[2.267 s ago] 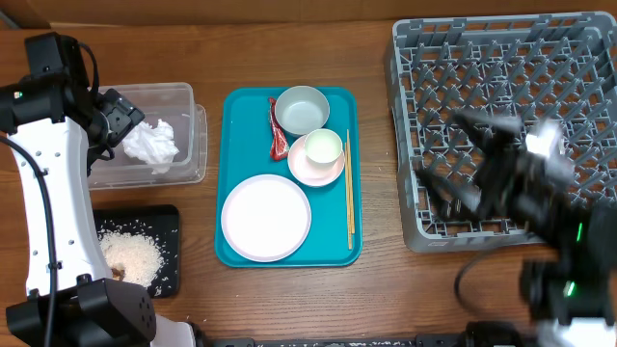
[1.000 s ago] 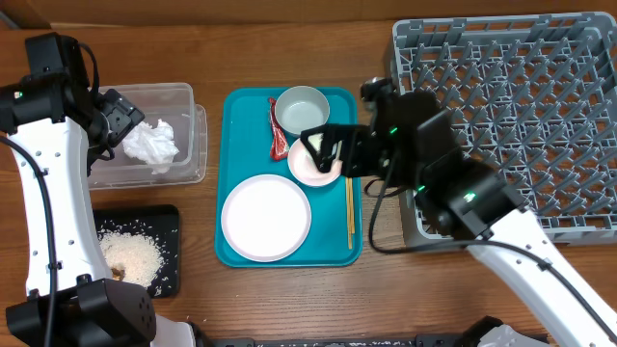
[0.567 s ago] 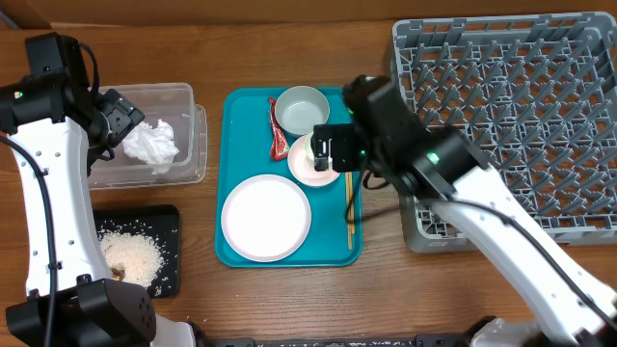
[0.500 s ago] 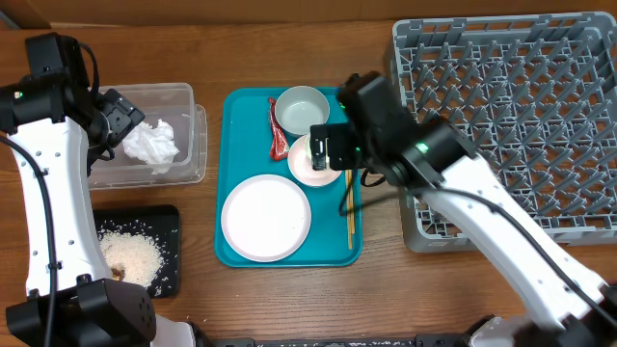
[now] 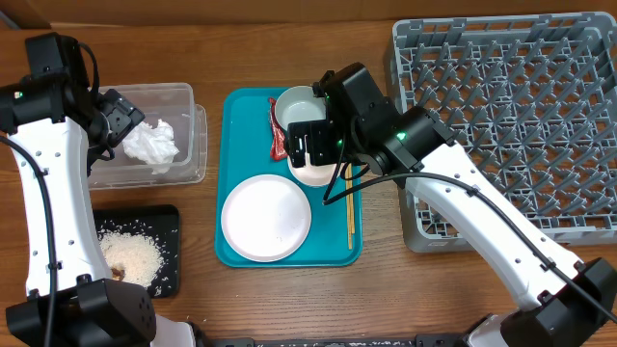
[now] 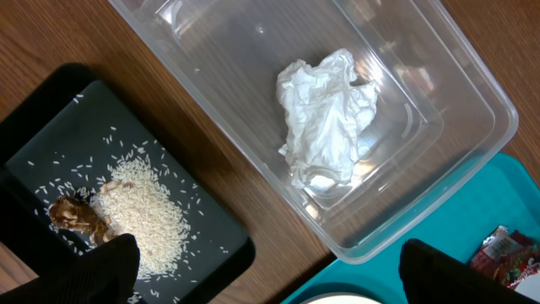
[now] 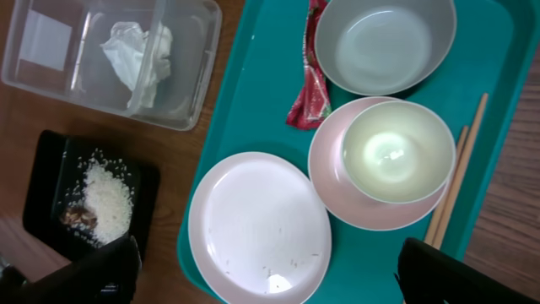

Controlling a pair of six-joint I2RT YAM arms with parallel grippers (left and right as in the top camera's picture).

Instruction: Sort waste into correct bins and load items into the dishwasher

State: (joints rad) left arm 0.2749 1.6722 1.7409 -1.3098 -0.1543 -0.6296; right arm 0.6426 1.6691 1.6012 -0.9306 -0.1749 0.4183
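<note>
My right gripper [image 5: 313,149] hangs open above the teal tray [image 5: 246,135], hiding the cup and saucer in the overhead view. Its wrist view looks down on the small cup [image 7: 396,152] on the saucer [image 7: 371,215], the pale bowl [image 7: 384,42], the plate [image 7: 257,228], the chopsticks [image 7: 451,190] and the red wrapper [image 7: 308,80]. My left gripper [image 5: 120,120] stays open and empty over the clear tub [image 5: 183,92], which holds the white tissue [image 6: 329,118]. Rice [image 6: 143,211] and a brown scrap [image 6: 76,215] lie in the black tray [image 6: 59,143].
The grey dish rack [image 5: 521,116] fills the right side of the table, with nothing in it. The right arm stretches from the bottom right across the rack's near left corner. Bare wood lies between the teal tray and the rack.
The right arm has swung left from over the rack to above the teal tray, now covering the cup and saucer from overhead. The left arm has not moved.
</note>
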